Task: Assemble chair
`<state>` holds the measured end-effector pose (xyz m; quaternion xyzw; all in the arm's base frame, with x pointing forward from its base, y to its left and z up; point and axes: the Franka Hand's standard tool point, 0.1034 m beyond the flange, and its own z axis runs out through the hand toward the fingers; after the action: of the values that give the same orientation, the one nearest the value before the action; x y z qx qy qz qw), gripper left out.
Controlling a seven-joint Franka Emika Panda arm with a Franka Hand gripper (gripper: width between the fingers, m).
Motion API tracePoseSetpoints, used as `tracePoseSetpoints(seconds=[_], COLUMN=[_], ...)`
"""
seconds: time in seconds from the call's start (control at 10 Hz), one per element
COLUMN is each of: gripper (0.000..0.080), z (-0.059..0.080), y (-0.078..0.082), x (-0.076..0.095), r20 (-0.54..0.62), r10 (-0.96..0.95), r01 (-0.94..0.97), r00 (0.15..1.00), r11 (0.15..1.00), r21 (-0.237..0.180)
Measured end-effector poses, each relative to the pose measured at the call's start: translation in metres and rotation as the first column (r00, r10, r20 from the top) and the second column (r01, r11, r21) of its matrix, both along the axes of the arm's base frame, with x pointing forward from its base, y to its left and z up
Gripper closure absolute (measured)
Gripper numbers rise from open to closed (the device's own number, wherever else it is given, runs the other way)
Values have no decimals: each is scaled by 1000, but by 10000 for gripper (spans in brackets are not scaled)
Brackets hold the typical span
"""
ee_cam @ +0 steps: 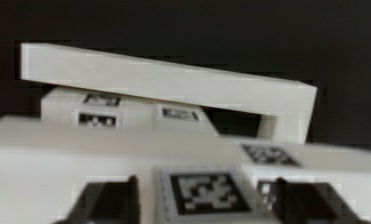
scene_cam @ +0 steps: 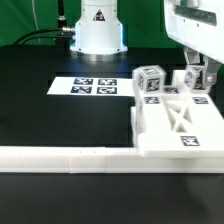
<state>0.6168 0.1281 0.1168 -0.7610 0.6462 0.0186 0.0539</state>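
The chair parts stand grouped at the exterior view's right: a flat white slab (scene_cam: 178,122) with a cross pattern and a tag, a square tagged post (scene_cam: 150,80) upright at its far left corner, and further white pieces (scene_cam: 200,98) at its far right. My gripper (scene_cam: 197,76) hangs over those far right pieces. In the wrist view its dark fingers (ee_cam: 111,202) straddle a white tagged piece (ee_cam: 208,188), with a thin gap showing on one side. My gripper (ee_cam: 205,204) looks open around it. Beyond it a white bar (ee_cam: 173,78) spans other tagged parts (ee_cam: 100,112).
A long white rail (scene_cam: 70,158) runs along the front of the black table. The marker board (scene_cam: 93,87) lies flat left of the parts. The robot base (scene_cam: 97,30) stands behind it.
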Motion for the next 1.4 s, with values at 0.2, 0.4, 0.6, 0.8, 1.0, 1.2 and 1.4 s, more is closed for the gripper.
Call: tracePoseSetpoints(seconds=[0.2, 0.4, 0.6, 0.8, 1.0, 1.2, 1.4], gripper=[295, 159, 151, 150, 150, 150, 150], z=[0, -1, -1, -1, 0, 0, 5], y=[1, 1, 0, 0, 0, -1, -7], x=[0, 0, 0, 0, 0, 1, 2], r20=[5, 22, 36, 47, 60, 68, 73], r10=[51, 223, 371, 474, 627, 733, 828], r01=[-51, -223, -371, -473, -625, -731, -825], r00=[999, 975, 928, 879, 777, 677, 556], r11=[999, 975, 929, 881, 779, 680, 560], r21=[1, -8, -20, -29, -47, -63, -71])
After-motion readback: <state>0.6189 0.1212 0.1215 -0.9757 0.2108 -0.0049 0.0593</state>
